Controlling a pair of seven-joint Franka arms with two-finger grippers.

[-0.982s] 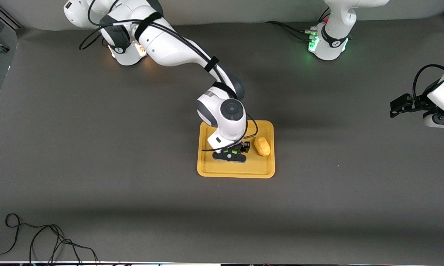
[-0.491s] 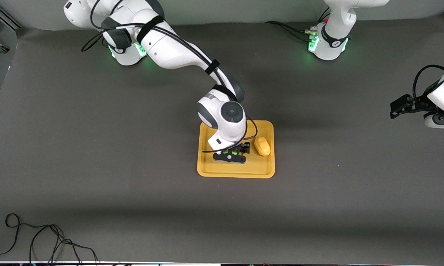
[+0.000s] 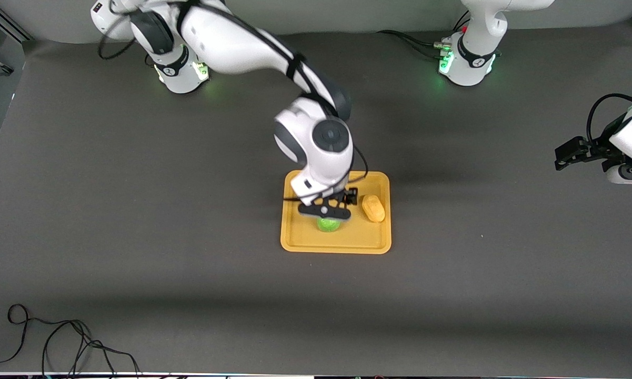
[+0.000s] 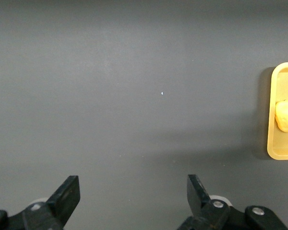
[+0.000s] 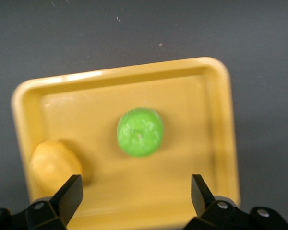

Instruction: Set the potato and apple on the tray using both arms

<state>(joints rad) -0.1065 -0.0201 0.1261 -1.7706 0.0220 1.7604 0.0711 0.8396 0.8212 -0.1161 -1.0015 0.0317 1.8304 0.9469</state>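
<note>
The yellow-orange tray (image 3: 335, 248) lies mid-table. On it rests the green apple (image 3: 328, 225) (image 5: 140, 132), with the oval potato (image 3: 373, 208) (image 5: 55, 163) beside it toward the left arm's end. My right gripper (image 3: 324, 210) (image 5: 136, 189) is rising open, well above the apple, nothing between its fingers. The left gripper (image 3: 565, 153) (image 4: 133, 191) waits open and empty over bare table near the left arm's end. In the left wrist view the tray's rim (image 4: 271, 115) and the potato (image 4: 287, 116) show at the edge.
Dark grey mat covers the table. Both arm bases (image 3: 181, 73) (image 3: 468, 63) stand along the edge farthest from the front camera. A loose black cable (image 3: 58, 337) lies at the corner nearest the front camera, toward the right arm's end.
The right gripper has opened, let go of the apple and risen; the apple now lies uncovered on the tray. The left arm has not moved.
</note>
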